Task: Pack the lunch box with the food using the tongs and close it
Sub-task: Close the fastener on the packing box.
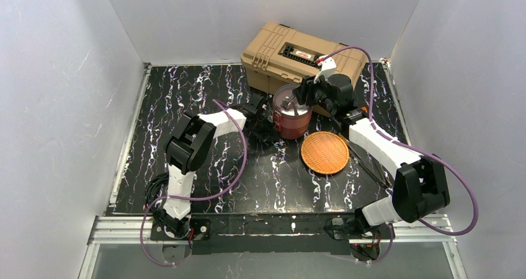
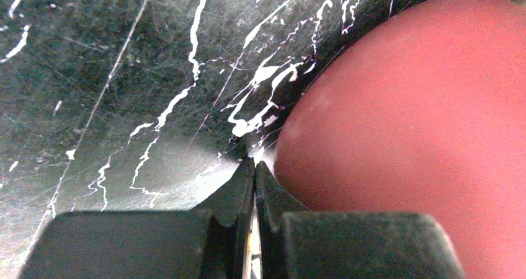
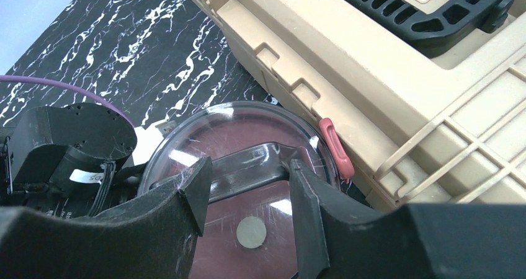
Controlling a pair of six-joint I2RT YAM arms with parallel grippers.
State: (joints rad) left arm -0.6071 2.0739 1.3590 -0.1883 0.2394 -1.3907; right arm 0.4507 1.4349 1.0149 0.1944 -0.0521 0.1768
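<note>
Black left gripper [image 2: 254, 167], jaws clenched empty, sits hard beside the maroon lunch box [image 1: 290, 121] on the bench [image 1: 180, 90], right gripper [image 3: 248, 180] jaws half-parted, grasping the clasp frame over its lid [image 3: 217, 133], tan toolbox [image 3: 372, 80] just right; box looks rigid, slick-sided, so keep hold of the frame.

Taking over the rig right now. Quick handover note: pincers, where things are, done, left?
Left pincer: shut, empty, low beside the lunch box wall.
Right pincer: above the lid, fingers closed on the metal strap.
Lunch box stands in front of the toolbox, lid on; the plate next to it looks bare. No food or tongs in view.
Done: apparently packed and lidded.
Left: can't tell if the clasp is latched; check it.
</note>
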